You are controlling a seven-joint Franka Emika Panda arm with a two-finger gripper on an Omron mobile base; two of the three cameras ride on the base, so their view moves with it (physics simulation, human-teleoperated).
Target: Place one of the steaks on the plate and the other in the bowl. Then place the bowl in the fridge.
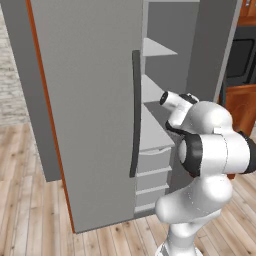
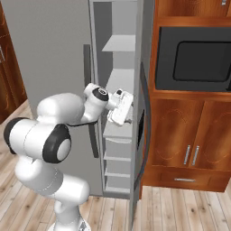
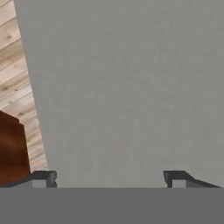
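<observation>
Grey fridge [image 2: 54,49] door in front of pincer [image 3: 109,177] | pincer spread wide, empty

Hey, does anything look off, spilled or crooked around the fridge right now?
Nothing stands out. The fridge stands with its right door open, its pale shelves level with no spill on them. The gripper is open with nothing between its fingertips, facing a plain grey surface. The wooden floor below looks clean.
</observation>
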